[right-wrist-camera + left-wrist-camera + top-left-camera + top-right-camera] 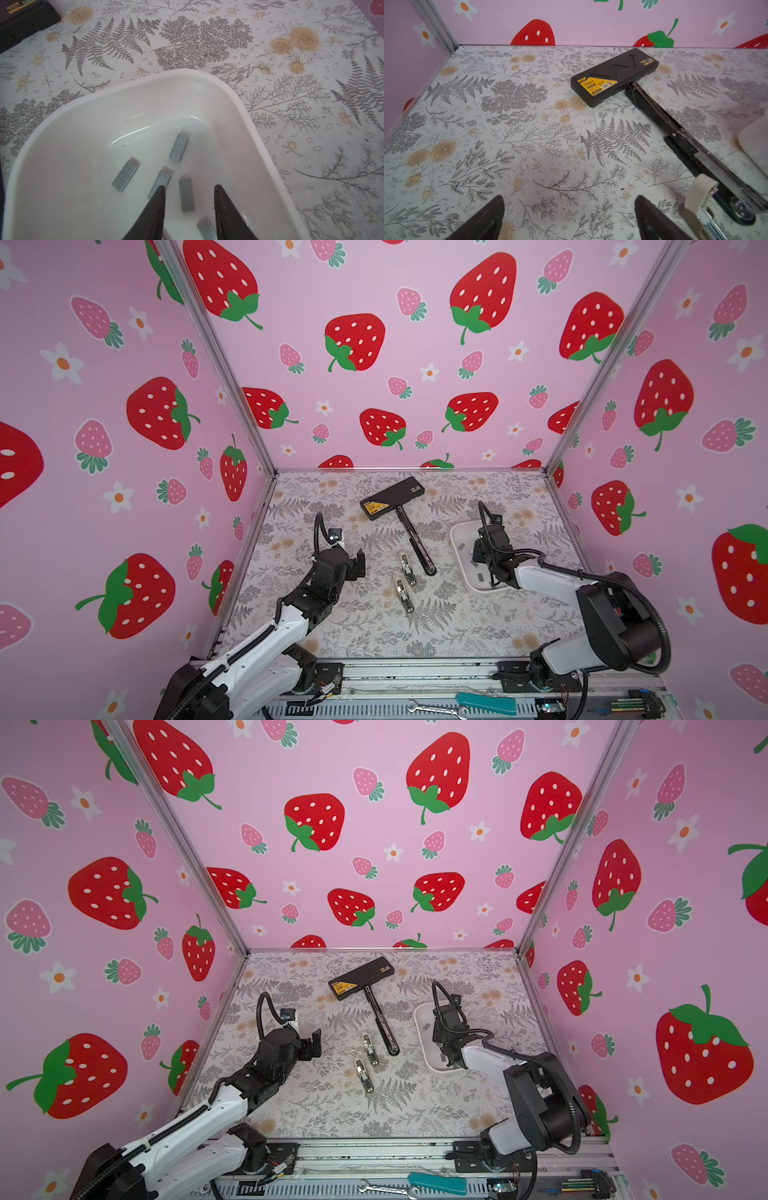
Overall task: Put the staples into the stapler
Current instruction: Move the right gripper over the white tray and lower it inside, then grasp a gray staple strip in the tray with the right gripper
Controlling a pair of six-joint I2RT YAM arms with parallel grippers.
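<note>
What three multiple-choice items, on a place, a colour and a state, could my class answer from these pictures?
1. Where do the staples lie? A. in the tray B. on a shelf C. in a cup
2. What colour is the tray? A. black B. white C. green
3. How are the left fingers? A. shut on staples B. shut on the tray C. open and empty
Answers: 1 A, grey strips rest on the tray's floor; 2 B, its rim and floor are white; 3 C, they stand wide apart over the table with nothing between.
</note>
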